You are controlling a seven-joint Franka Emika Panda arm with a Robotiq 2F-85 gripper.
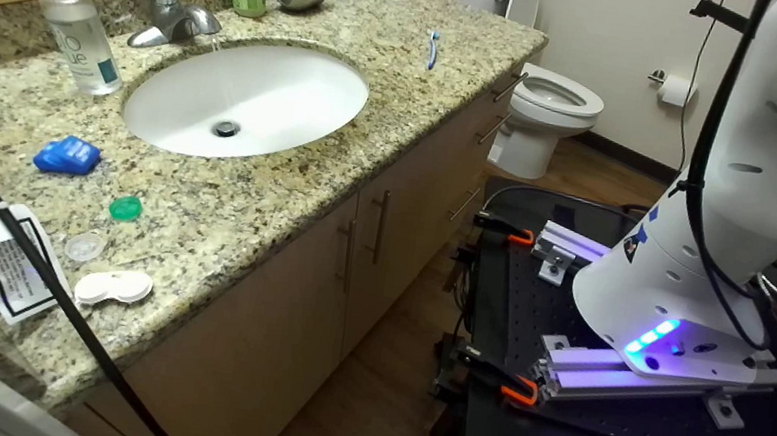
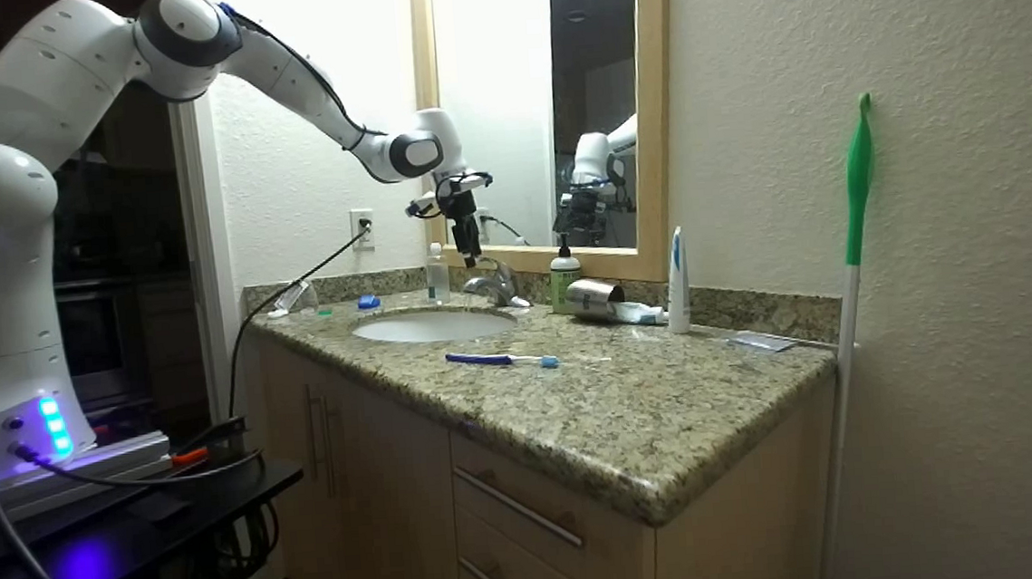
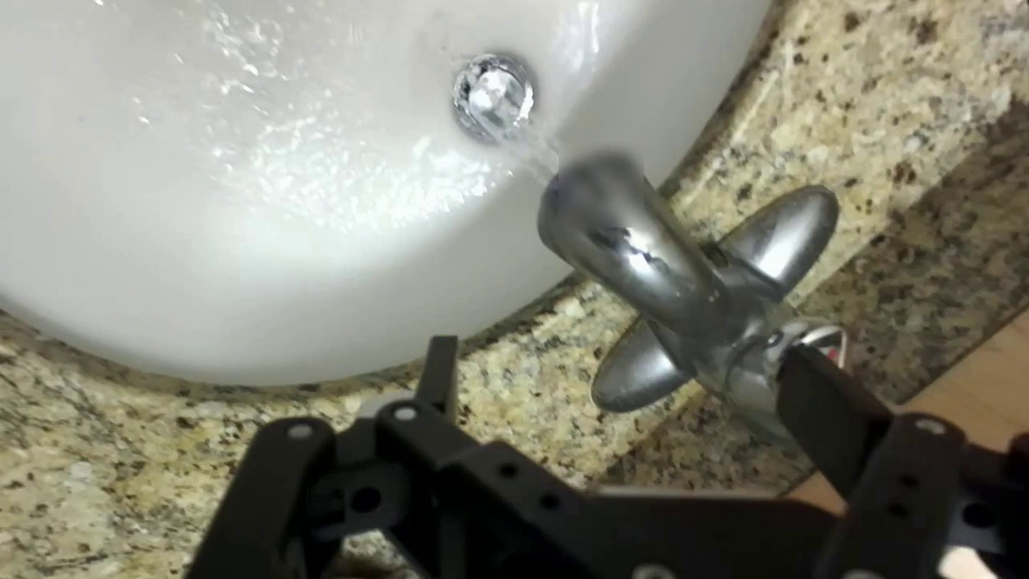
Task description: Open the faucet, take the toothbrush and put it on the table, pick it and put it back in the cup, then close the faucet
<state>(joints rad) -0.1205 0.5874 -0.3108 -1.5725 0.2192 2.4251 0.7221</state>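
Gripper (image 3: 618,347): black, two-fingered, pointing down; fingers (image 3: 440,374) spread well apart, gripping nothing. In the wrist view one fingertip overlaps the faucet's lever; contact cannot be told.

Faucet (image 3: 635,265): chrome, single lever, directly below the gripper. Spout's long axis runs diagonally in the wrist view, from the base near one finger outward over the basin. Water running.

Sink (image 1: 315,90): oval, white; lower than the gripper, in front of the spout. Chrome drain stopper (image 3: 493,96) in its floor.

Toothbrush (image 2: 503,359): dark blue handle, white neck, pale blue head. Lies on the granite countertop (image 2: 635,426), lower than the gripper and well apart from it, past the sink. Long axis aslant to the counter's front edge: handle end nearer that edge, bristle head pointing away from the sink.

Tumbler (image 2: 591,297): brushed metal, on its side, lower than the gripper; long axis level, base toward the gripper, mouth away.

Soap pump bottle (image 2: 565,277): upright, green label, between gripper and tumbler.

White tube (image 2: 678,287): upright, farther from the gripper than the tumbler.

Clear plastic bottle (image 1: 83,38): upright, on the gripper's opposite side from the tumbler.

Blue plastic container (image 1: 68,155), green cap (image 1: 125,208), contact-lens case (image 1: 112,287), printed packet (image 1: 21,265): that same side, well apart from the gripper.
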